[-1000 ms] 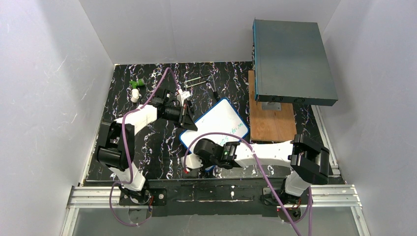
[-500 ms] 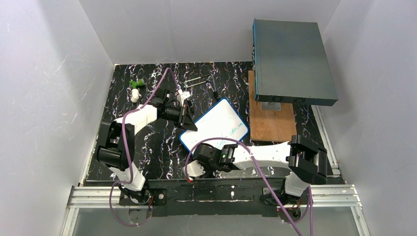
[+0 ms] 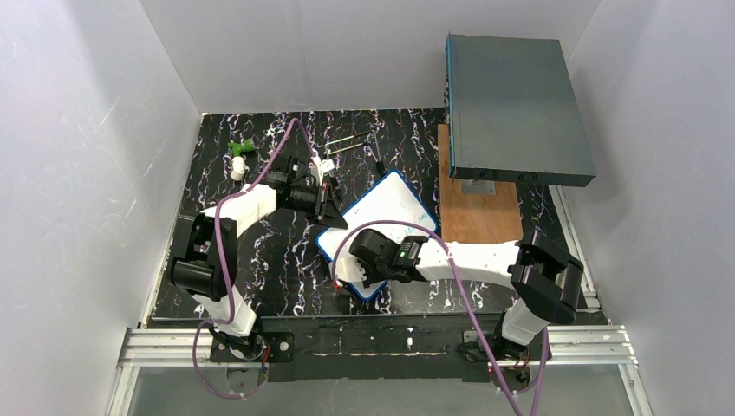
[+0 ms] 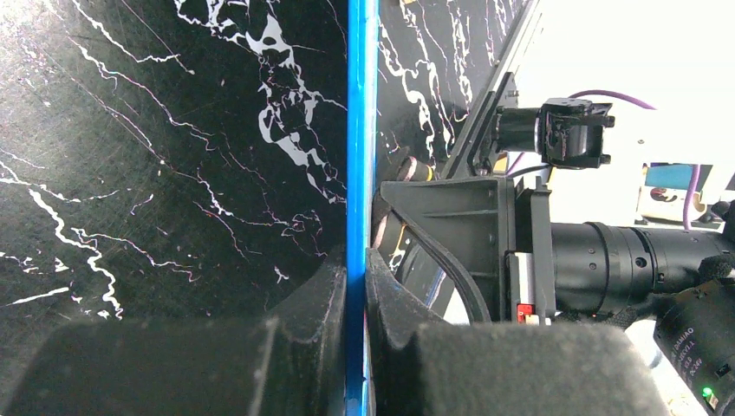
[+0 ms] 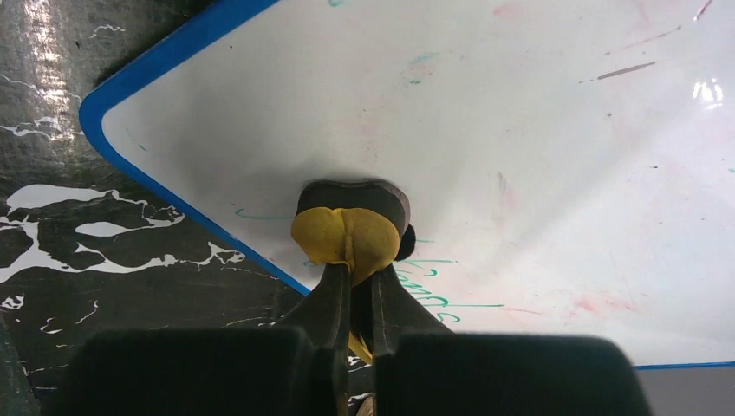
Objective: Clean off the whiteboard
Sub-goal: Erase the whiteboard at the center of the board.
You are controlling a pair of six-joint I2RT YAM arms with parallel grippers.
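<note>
The whiteboard is held up over the tabletop, just left of the box. The left claw is clenched on its side away from the box. The right claw grasps a yellow cloth, pressed on the whiteboard's corner farthest from the box.

One whiteboard, one grey box, two arms
</note>
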